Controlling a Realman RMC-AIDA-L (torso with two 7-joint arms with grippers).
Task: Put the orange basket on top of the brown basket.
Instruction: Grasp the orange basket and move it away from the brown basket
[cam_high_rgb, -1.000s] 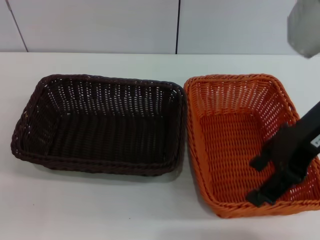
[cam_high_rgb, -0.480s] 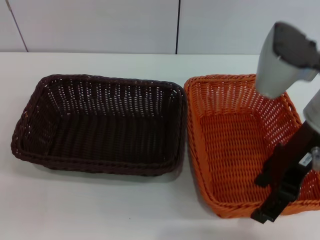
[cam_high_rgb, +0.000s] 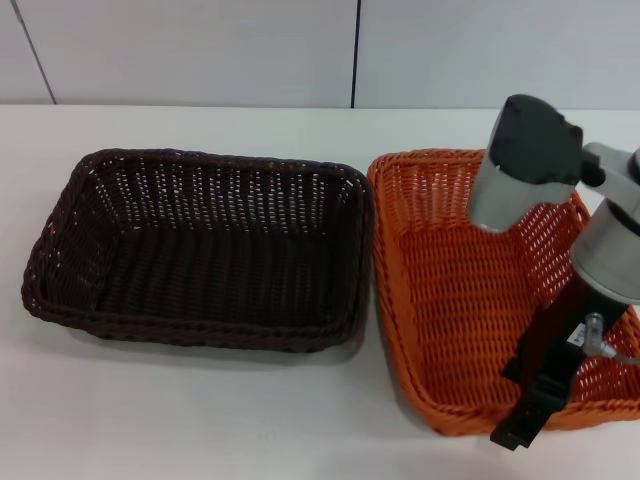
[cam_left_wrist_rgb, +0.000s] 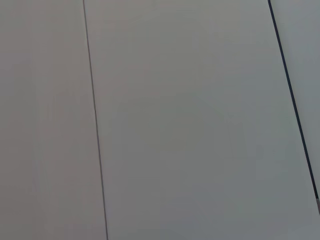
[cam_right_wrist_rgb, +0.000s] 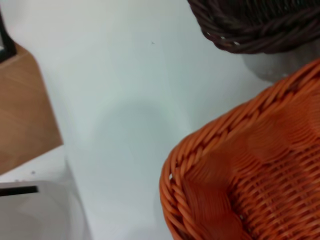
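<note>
Two woven rectangular trays, brown basket (cam_high_rgb: 195, 248) beside orange basket (cam_high_rgb: 470, 290), right hand (cam_high_rgb: 530, 400) spread astride its braided rim.

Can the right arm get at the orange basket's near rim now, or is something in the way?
Probably yes: the right gripper is already at the orange basket's near rim, with nothing between them.

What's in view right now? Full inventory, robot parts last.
brown basket: 1, very dark brown, on the table at the robot's left, beside the orange one.
orange basket: 1, bright orange, on the table at the robot's right.
table: 1, white, under both baskets.
wall panels: pale grey with dark seams, behind the table.
right gripper: 1, black, straddling the orange basket's near rim, one finger inside and one outside.
left gripper: not in any view.
</note>
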